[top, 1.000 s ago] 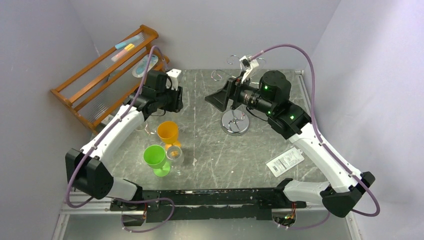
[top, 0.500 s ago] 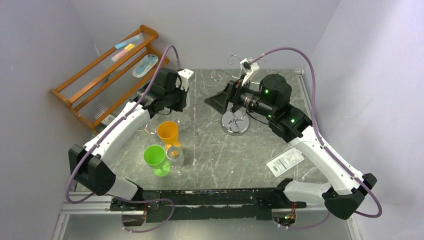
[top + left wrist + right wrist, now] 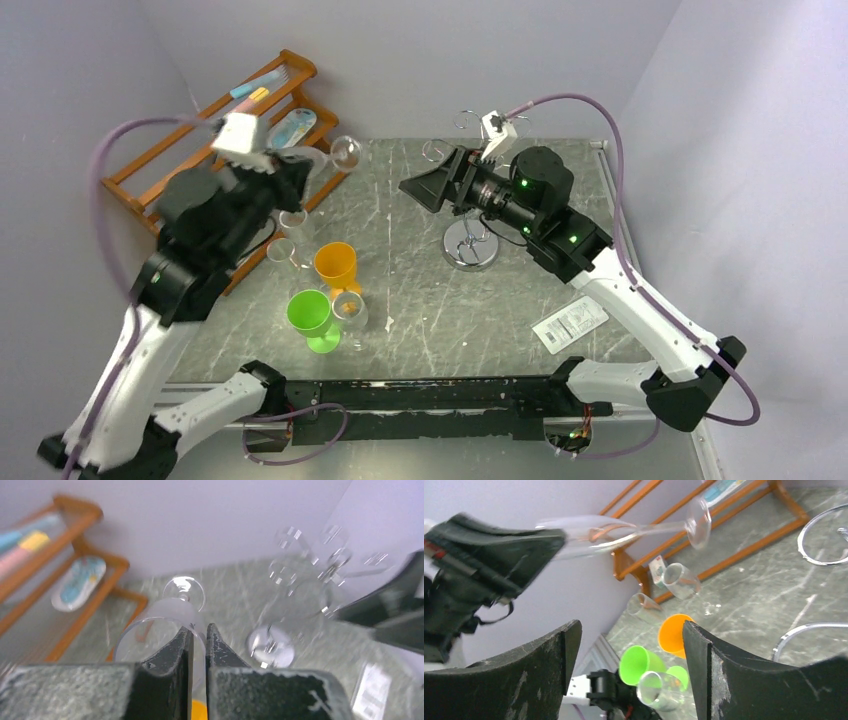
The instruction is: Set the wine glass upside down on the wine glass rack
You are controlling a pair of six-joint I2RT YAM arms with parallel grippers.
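L claw (image 3: 198, 630) clamped on wine glass (image 3: 161, 621) rim, glass sideways aloft; R claw (image 3: 630, 630) apart by rack (image 3: 470, 250).

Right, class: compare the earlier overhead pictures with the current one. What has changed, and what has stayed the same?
The left end effector closed on the bowl of a clear wine glass and lifted it clear of the table. The glass is now tipped on its side, with its foot towards the rack. The right end effector stayed open beside the rack. The orange cup and green cup did not move.
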